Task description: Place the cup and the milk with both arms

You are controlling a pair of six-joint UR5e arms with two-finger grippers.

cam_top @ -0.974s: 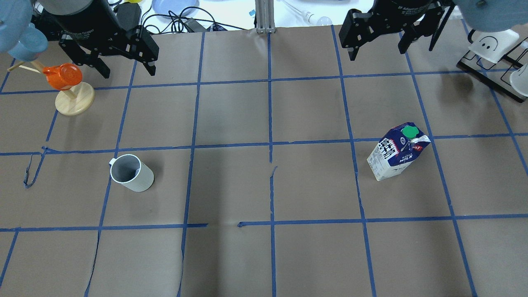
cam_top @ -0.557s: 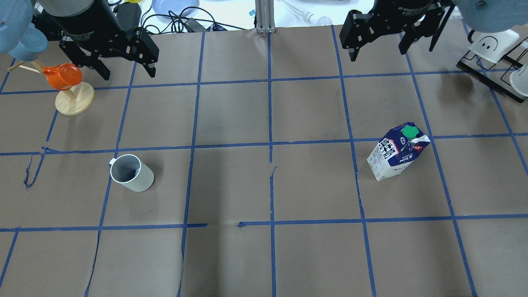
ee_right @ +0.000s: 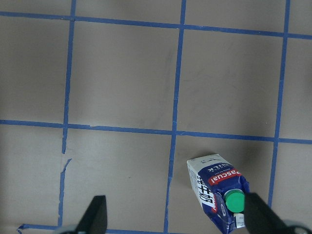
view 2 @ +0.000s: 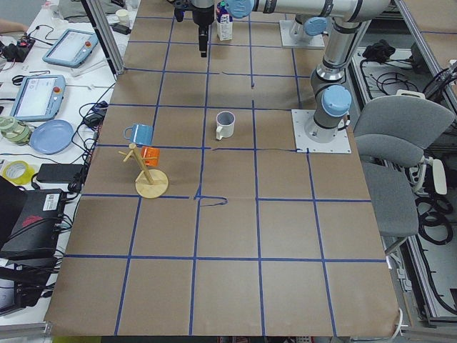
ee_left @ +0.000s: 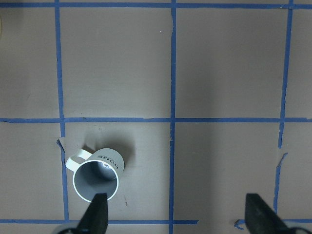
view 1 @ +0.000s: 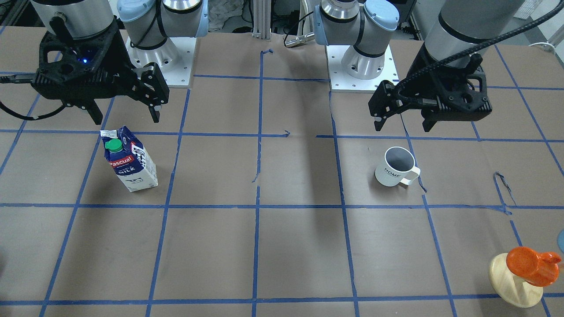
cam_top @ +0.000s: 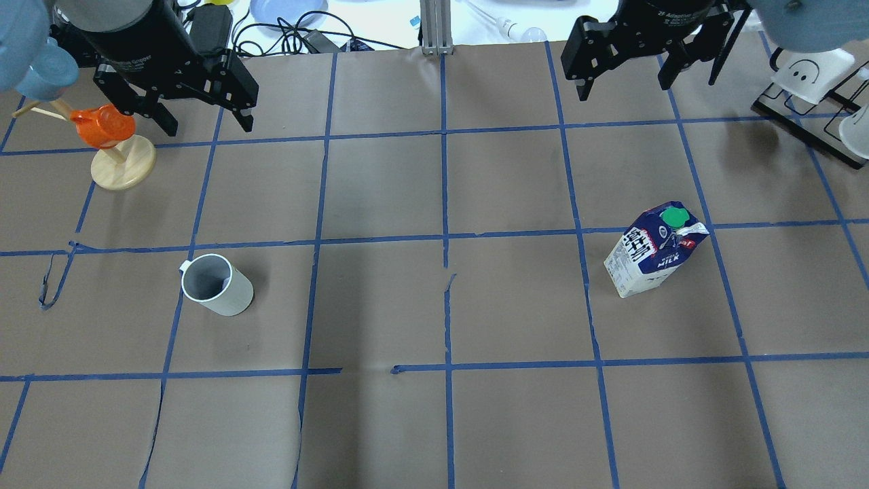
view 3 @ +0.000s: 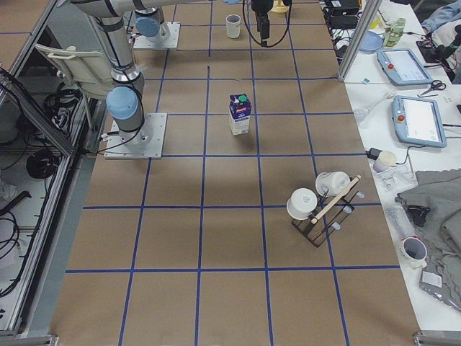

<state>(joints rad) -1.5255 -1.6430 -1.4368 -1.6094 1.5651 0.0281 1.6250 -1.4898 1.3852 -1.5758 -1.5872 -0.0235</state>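
Observation:
The white cup (cam_top: 217, 285) stands upright on the table's left half, also seen in the front view (view 1: 394, 167) and left wrist view (ee_left: 97, 178). The milk (cam_top: 655, 248) carton stands upright on the right half, also in the front view (view 1: 128, 159) and right wrist view (ee_right: 219, 192). My left gripper (cam_top: 207, 128) is open and empty, held high, short of the cup (view 1: 402, 127). My right gripper (cam_top: 622, 90) is open and empty, held high, short of the milk (view 1: 125, 119).
An orange cup hangs on a pale wooden stand (cam_top: 112, 146) at the far left, well away from my left gripper. A black rack with white cups (cam_top: 808, 81) stands at the far right. Blue tape lines grid the brown table.
Both grippers have shifted only slightly up high and stay open. The cup and the milk have not moved.

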